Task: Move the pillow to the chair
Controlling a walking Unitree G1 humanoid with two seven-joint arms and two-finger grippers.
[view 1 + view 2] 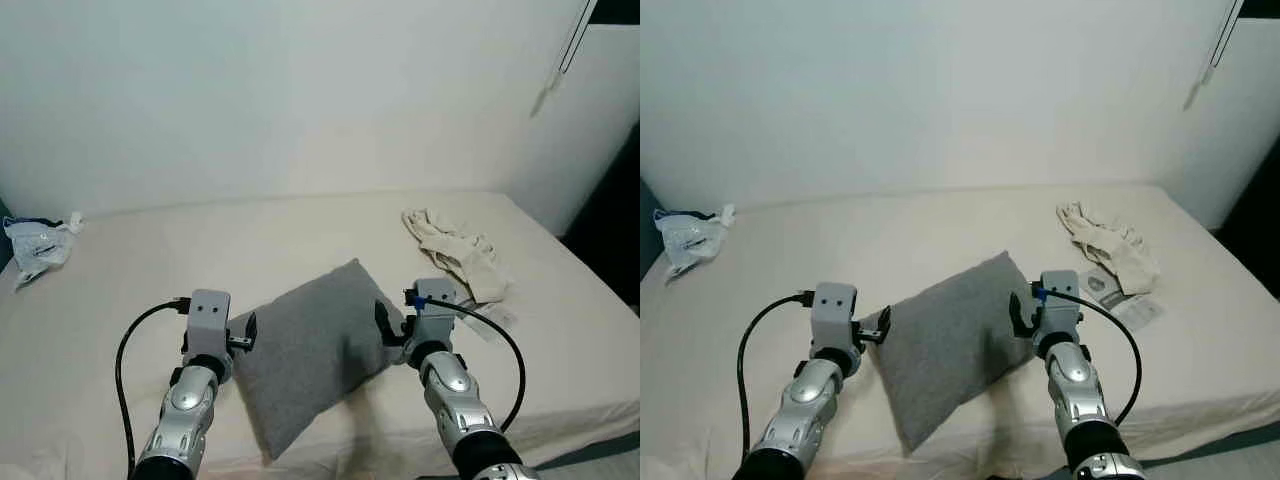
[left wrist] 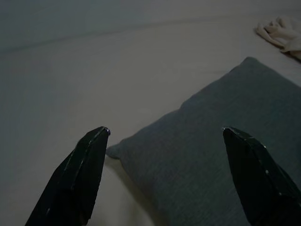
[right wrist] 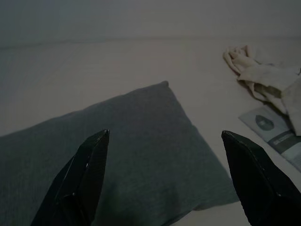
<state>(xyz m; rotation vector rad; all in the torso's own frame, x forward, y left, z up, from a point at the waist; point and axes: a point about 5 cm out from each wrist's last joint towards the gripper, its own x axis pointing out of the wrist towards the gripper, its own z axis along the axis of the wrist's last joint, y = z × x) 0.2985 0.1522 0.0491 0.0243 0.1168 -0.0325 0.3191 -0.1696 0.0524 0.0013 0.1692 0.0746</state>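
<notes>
Left wrist view: fingers (image 2: 80, 176) spread wide, nothing between them, gray pillow's (image 2: 221, 165) near corner lying just ahead on the pale bed (image 2: 94, 80).
Left gripper (image 1: 243, 336): hovering at pillow's left edge, open and empty, well above the pillow, not touching it.
Right wrist view: fingers (image 3: 82, 181) equally wide apart, holding nothing, pillow's far corner and right edge framed in the gap.
Right gripper (image 1: 385, 325): moving in the air well above pillow's right side, open, no grasp yet.
Pillow (image 1: 310, 350): below the two grippers, flat on the bed, set diagonally with one corner pointing away toward the wall and one toward the bed's near edge.
Beyond right gripper: cream cloth (image 1: 455, 250) bunched farther out on the bed, printed leaflet (image 3: 277, 134) just past the pillow, both apart from it.
Beyond left gripper: crumpled plastic bag (image 1: 40, 245) well off toward the bed's far left corner.
Step in hand: bracketing the pillow, pre-grasp, both arms lined up above either side.
Progress: early — pillow not lifted, nothing carried.
Next move calls for: lowering to the pillow, closing inward from both sides together, enough squeeze to pinch soft fabric, then an even lift.
Risk: uneven squeeze likely to let the soft pillow sag or slip from one side.
Chair: whereabouts unknown from this spot; turn likely needed after the lift.
</notes>
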